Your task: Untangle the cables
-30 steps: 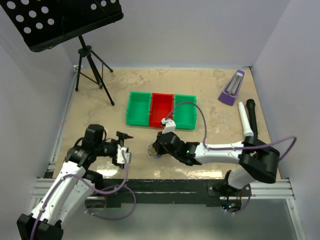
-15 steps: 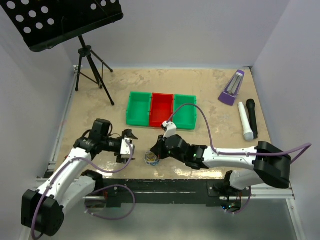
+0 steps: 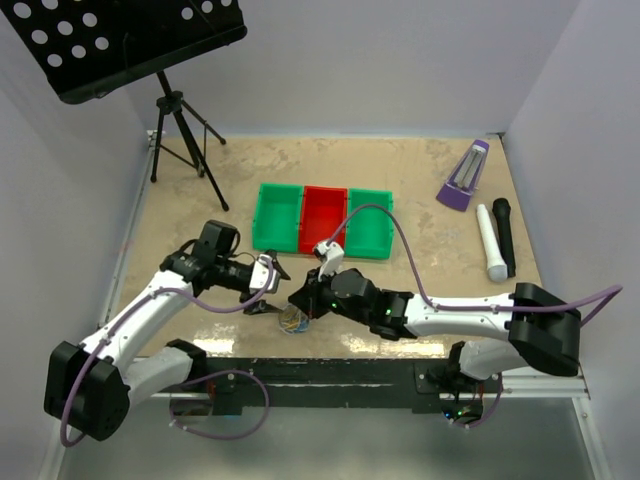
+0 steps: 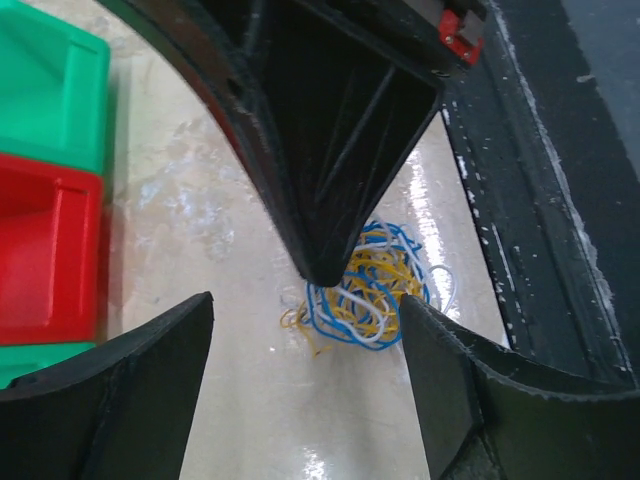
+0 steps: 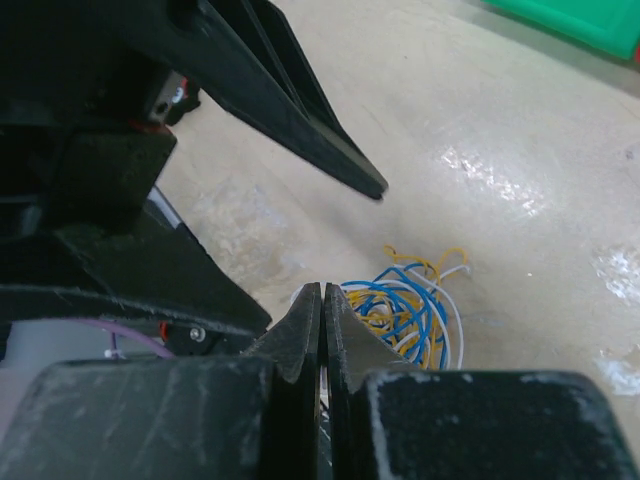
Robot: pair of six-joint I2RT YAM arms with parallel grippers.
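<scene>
Fingers (image 4: 120, 390) of the left gripper (image 4: 305, 303) stand wide apart, holding nothing, near a small tangled ball of thin blue, yellow-orange and white cables (image 4: 365, 300) on the beige tabletop (image 4: 230, 200). The right gripper (image 5: 322, 292) is pressed closed, its tips at the ball's edge.

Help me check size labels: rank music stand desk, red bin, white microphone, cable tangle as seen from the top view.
1. music stand desk (nearer camera, so unsure)
2. red bin
3. white microphone
4. cable tangle
</scene>
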